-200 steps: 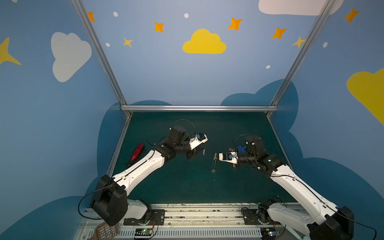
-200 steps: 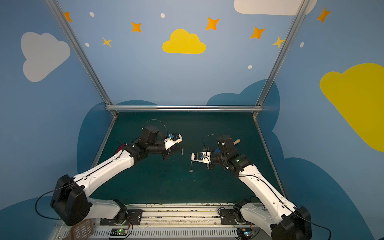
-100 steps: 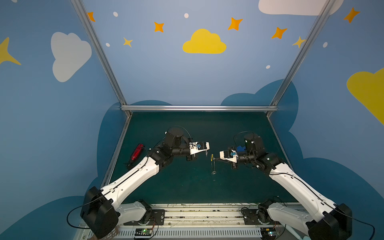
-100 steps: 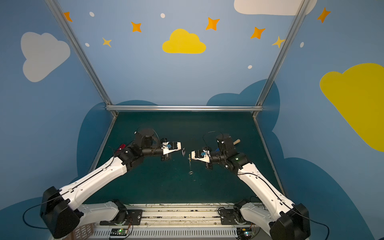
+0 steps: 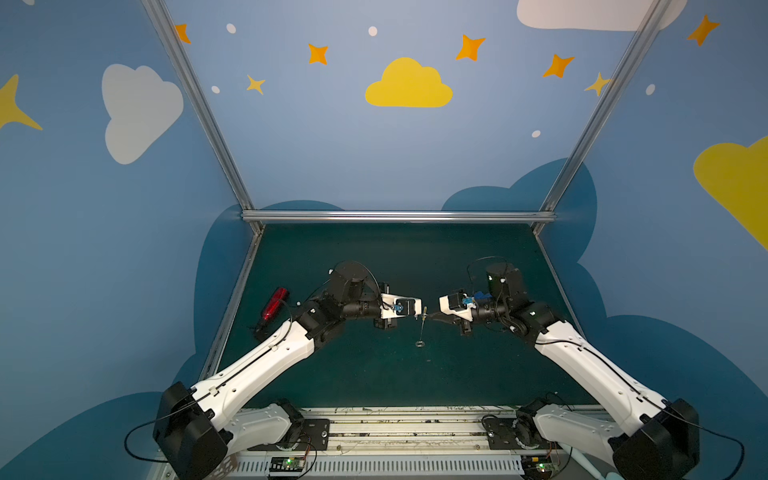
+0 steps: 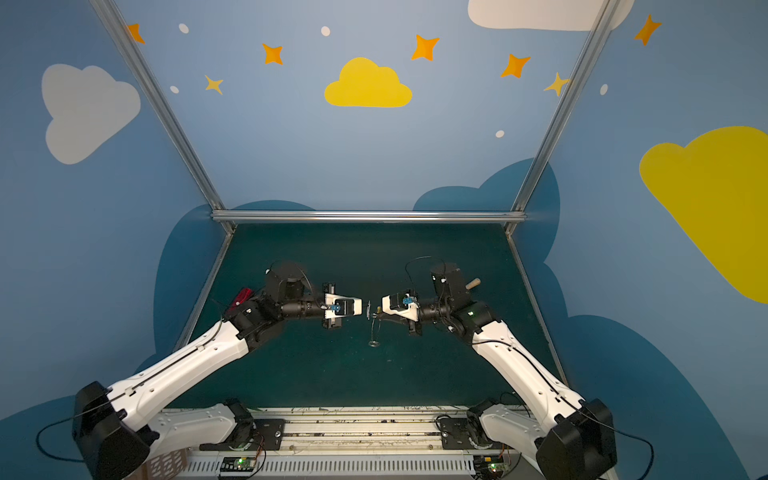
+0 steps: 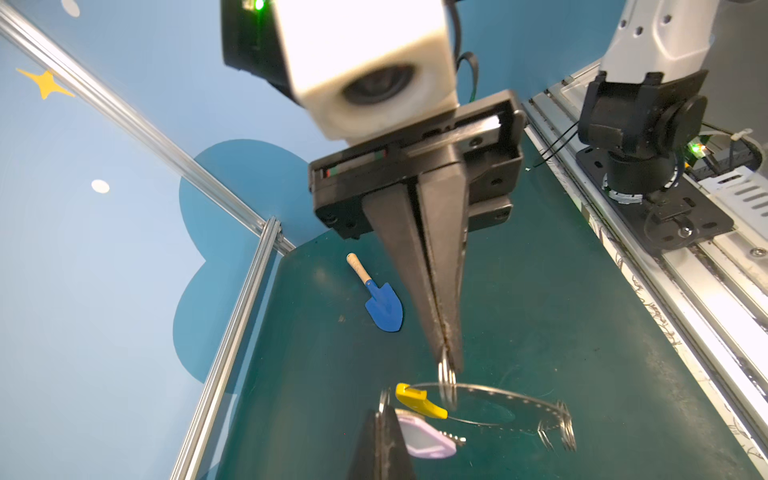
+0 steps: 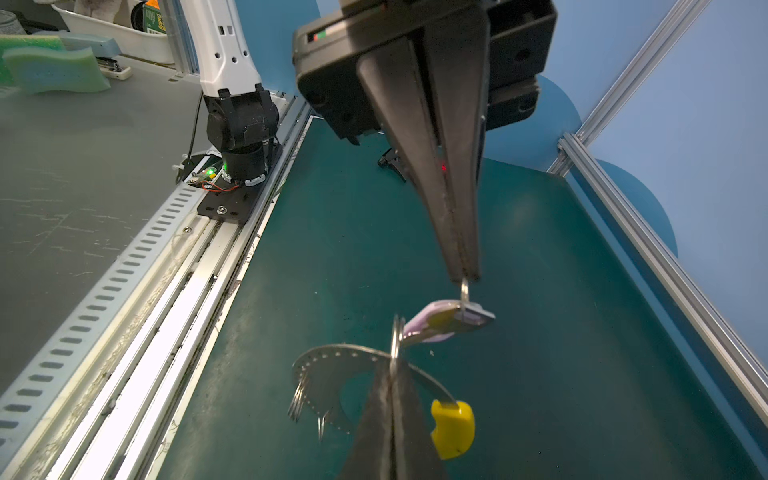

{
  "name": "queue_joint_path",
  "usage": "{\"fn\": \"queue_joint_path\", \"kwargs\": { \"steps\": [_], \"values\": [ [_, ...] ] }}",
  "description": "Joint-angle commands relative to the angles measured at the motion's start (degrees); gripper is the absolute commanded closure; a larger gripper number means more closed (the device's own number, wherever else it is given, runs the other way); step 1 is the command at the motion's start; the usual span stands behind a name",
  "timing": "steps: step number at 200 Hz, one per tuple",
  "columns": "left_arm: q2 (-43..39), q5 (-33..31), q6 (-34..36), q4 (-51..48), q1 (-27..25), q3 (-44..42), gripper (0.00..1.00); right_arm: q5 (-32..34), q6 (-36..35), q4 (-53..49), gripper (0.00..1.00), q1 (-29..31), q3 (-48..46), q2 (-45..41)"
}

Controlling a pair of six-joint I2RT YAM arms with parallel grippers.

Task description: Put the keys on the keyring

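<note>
The keys [image 8: 446, 322] hang in the air over the middle of the mat [image 8: 540, 332], between the two arms. They are a pale, lilac-white oblong tag with rounded corners, a short silver key lying against it, and a tiny split loop at one end. The left gripper [image 8: 465, 277] is clenched on that split loop, its thin black fingers pressed tip to tip, and the tag dangles tilted below them. Just to the right, the right gripper [image 8: 392, 368] is likewise clenched, pinching one small silver loop that sits on the rim of the keyring [image 8: 332, 365]. The keyring is a flat grey hoop with a row of small holes along its rim and a yellow cover [image 8: 452, 428] over one arc. A bunch of further silver loops [image 8: 298, 401] hangs from the arc away from the cover. In both top views the keyring shows edge-on as a thin line dropping from the right gripper's tips toward the mat; whether its low edge touches the mat cannot be told. The tag's end lies right against the pinched loop, but whether the two are linked cannot be told. A blue shovel [image 7: 384, 307] lies at the right of the mat beyond the right arm, and a red thing [image 5: 274, 305] lies at the mat's left edge.
</note>
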Motion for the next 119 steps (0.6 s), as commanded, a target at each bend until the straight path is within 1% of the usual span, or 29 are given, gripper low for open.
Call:
{"fn": "queue_joint_path", "kwargs": {
  "steps": [1,40,81,91,101,109,119],
  "values": [
    [-0.8,0.7,2.6,-1.8,-0.8,0.5,0.97,-2.2,0.7,-0.4,1.0,0.3,2.1,0.0],
    [-0.7,0.4,4.3,-3.1,-1.7,0.8,0.97,-2.6,0.5,-1.8,1.0,0.6,2.5,-0.2],
    [-0.4,-0.1,5.6,-4.7,-2.4,1.7,0.97,-1.6,-2.0,-4.1,1.0,0.8,2.9,-0.2],
    [-0.4,-0.6,5.6,-4.7,-2.4,1.8,0.97,-1.2,-3.7,-5.6,1.0,0.9,3.2,-0.1],
    [-0.4,-1.6,5.3,-4.7,-2.4,1.8,0.97,-1.3,-8.1,-7.1,1.0,1.0,3.3,0.0],
    [-0.5,-2.5,5.0,-4.8,-2.4,1.8,0.96,0.4,-10.4,-8.0,1.0,1.3,3.3,-0.3],
    [-0.6,-3.4,4.9,-4.6,-2.4,1.6,0.97,4.8,-12.9,-7.0,1.0,2.3,2.2,-1.5]
  ]
}}
